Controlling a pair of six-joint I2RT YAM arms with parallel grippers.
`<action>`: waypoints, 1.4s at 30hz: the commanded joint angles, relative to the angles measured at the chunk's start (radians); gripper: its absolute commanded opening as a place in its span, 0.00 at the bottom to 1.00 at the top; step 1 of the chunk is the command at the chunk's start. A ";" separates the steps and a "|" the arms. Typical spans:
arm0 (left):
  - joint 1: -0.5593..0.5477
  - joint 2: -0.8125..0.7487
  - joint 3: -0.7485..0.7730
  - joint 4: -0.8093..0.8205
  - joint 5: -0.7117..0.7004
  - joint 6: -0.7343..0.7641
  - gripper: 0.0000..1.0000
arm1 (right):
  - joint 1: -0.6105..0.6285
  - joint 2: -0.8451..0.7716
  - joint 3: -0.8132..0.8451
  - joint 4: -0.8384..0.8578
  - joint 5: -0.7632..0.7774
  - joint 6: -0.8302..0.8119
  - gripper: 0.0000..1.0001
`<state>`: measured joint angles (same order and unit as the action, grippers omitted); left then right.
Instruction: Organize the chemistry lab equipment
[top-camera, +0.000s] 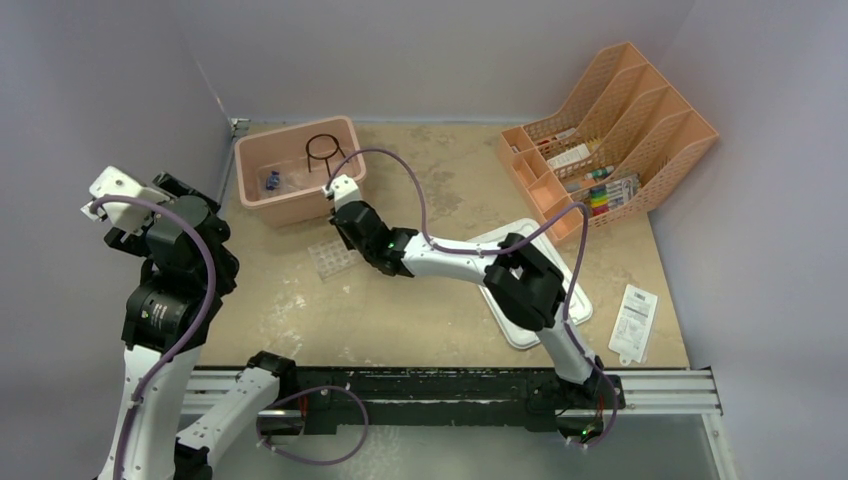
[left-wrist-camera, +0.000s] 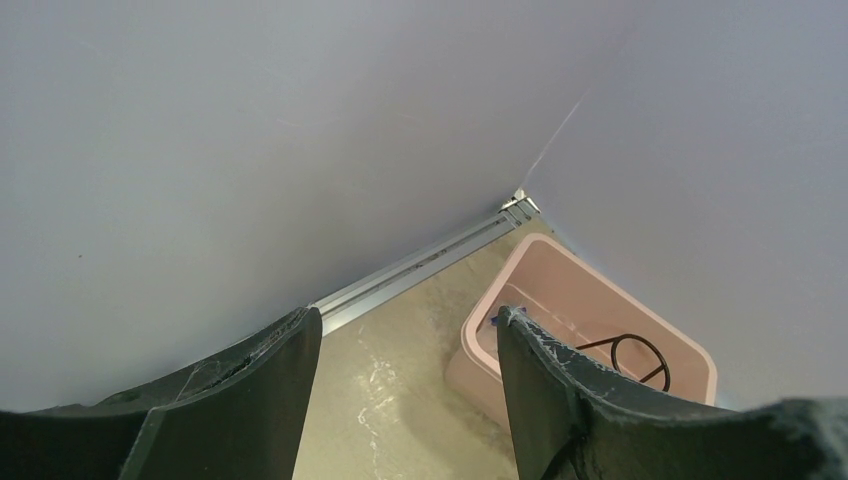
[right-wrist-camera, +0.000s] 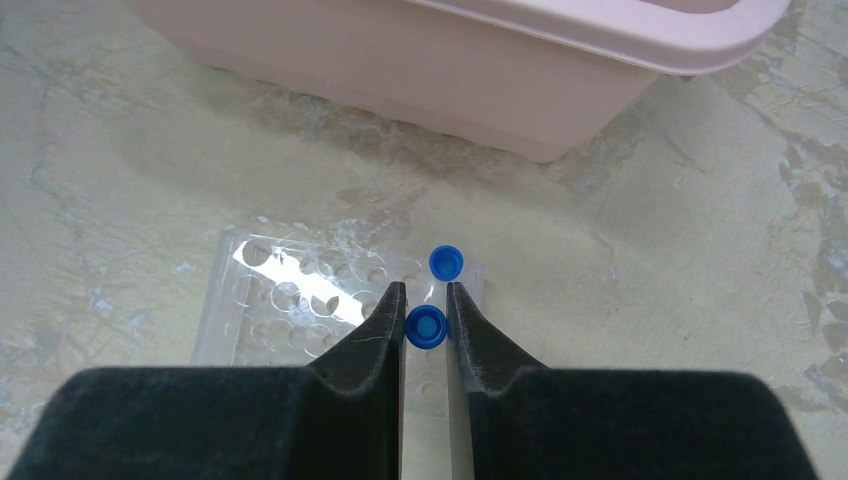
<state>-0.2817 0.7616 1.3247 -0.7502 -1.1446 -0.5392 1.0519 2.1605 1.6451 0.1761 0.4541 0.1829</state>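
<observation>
My right gripper (right-wrist-camera: 425, 288) is shut on a blue-capped vial (right-wrist-camera: 426, 327) and holds it upright over the near right corner of the clear plastic tube rack (right-wrist-camera: 300, 300). A second blue-capped vial (right-wrist-camera: 446, 262) stands in the rack just beyond the fingertips. In the top view the right gripper (top-camera: 347, 243) is at the rack (top-camera: 331, 259), in front of the pink bin (top-camera: 262, 205). The bin holds the black wire ring stand (top-camera: 322, 148) and a small blue-capped item (top-camera: 272, 181). My left gripper (left-wrist-camera: 408, 315) is open and empty, raised at the far left (top-camera: 168, 188).
A white tray (top-camera: 575, 300) lies under the right arm. An orange file organizer (top-camera: 640, 110) with pens and markers stands at the back right. A white printed paper slip (top-camera: 634, 322) lies at the front right. Walls close in on the left and back.
</observation>
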 joint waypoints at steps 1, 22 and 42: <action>0.003 0.002 -0.001 0.002 0.007 0.004 0.64 | -0.007 -0.009 0.049 0.025 0.022 0.015 0.08; 0.003 -0.015 0.006 -0.023 0.007 0.008 0.64 | -0.013 0.043 0.070 0.012 0.043 0.038 0.09; 0.003 -0.016 -0.004 -0.018 0.018 0.018 0.64 | -0.021 0.061 0.058 0.029 0.018 0.052 0.32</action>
<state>-0.2817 0.7521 1.3235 -0.7799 -1.1301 -0.5381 1.0348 2.2395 1.6890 0.1642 0.4553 0.2234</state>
